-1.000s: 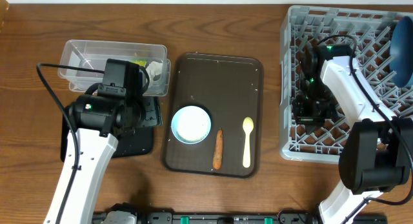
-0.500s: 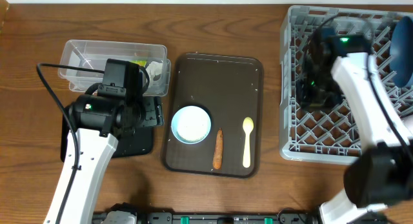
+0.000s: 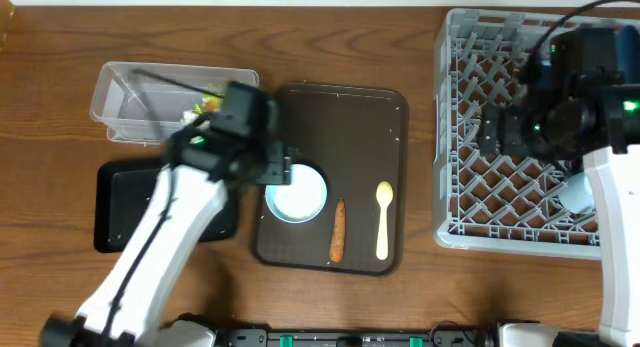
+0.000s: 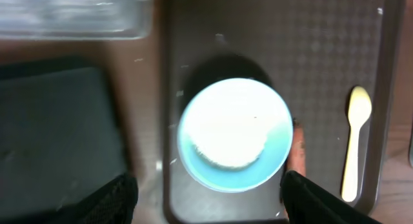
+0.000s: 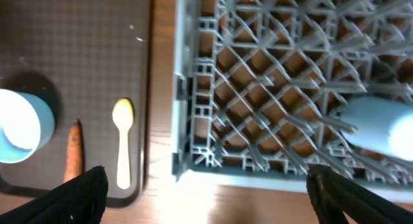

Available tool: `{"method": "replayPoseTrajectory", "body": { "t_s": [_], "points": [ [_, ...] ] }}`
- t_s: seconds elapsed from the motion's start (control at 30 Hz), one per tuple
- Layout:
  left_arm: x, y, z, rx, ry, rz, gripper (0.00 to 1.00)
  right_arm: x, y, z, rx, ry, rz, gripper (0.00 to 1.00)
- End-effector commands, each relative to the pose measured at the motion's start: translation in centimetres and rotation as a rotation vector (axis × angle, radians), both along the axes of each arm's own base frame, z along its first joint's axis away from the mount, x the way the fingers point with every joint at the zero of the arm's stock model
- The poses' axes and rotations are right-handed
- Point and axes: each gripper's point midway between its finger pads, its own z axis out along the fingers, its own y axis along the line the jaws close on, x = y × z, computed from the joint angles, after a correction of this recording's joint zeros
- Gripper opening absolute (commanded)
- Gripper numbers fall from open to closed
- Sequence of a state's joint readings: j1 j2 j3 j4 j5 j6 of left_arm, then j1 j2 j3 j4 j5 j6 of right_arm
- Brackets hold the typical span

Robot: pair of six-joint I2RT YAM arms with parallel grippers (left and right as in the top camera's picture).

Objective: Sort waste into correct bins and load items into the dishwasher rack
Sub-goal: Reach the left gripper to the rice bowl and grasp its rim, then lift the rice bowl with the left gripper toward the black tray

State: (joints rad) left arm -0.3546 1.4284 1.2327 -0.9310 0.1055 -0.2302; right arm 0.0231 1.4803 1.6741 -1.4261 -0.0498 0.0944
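**Right arm has let go in the rack; left arm has swung over to the bowl.**

Nearest us, the carrot stick and pale yellow spoon lie untouched on the brown serving tray. Just behind them the left gripper has come away from the bins and hangs over the pale blue bowl, jaws wide and empty. In the dishwasher rack, the right gripper has spread fully and risen clear of what looks like the small blue cup, though it is blurred. We judge the cup loaded and the bowl next. Farthest back, the clear tub holds waste.
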Motion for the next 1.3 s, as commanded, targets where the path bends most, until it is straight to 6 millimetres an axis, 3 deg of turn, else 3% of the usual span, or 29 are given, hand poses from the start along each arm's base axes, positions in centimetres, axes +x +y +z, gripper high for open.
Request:
{"method": "replayPoseTrajectory", "body": {
  "t_s": [0.0, 0.23, 0.53, 0.6, 0.8, 1.07, 1.27],
  "points": [
    [-0.1, -2.4, -2.6, 0.017, 0.059, -0.077, 0.73, -0.4, -0.9, -0.1, -0.02, 0.008, -0.018, 0.97],
    [0.2, -5.9, -7.4, 0.051, 0.137, -0.151, 0.72, -1.0, -0.8, -2.7, -0.021, 0.073, -0.016, 0.95],
    [0.5, -7.6, -11.2, 0.064, 0.189, -0.134, 0.72, -1.6, -0.8, -4.8, -0.021, 0.122, -0.016, 0.93],
    [0.7, -8.1, -11.6, 0.06, 0.182, -0.143, 0.71, -1.7, -0.8, -5.0, -0.022, 0.126, -0.016, 0.93],
    [0.8, -9.3, -12.2, 0.049, 0.171, -0.145, 0.57, -1.7, -0.8, -5.0, -0.021, 0.127, -0.016, 0.93],
    [0.2, -9.7, -13.4, 0.067, 0.198, -0.162, 0.55, -1.7, -0.8, -5.0, -0.021, 0.128, -0.015, 0.93],
    [0.2, -9.7, -13.5, 0.069, 0.201, -0.163, 0.39, -1.7, -0.8, -5.0, -0.022, 0.128, -0.016, 0.93]
  ]
}}
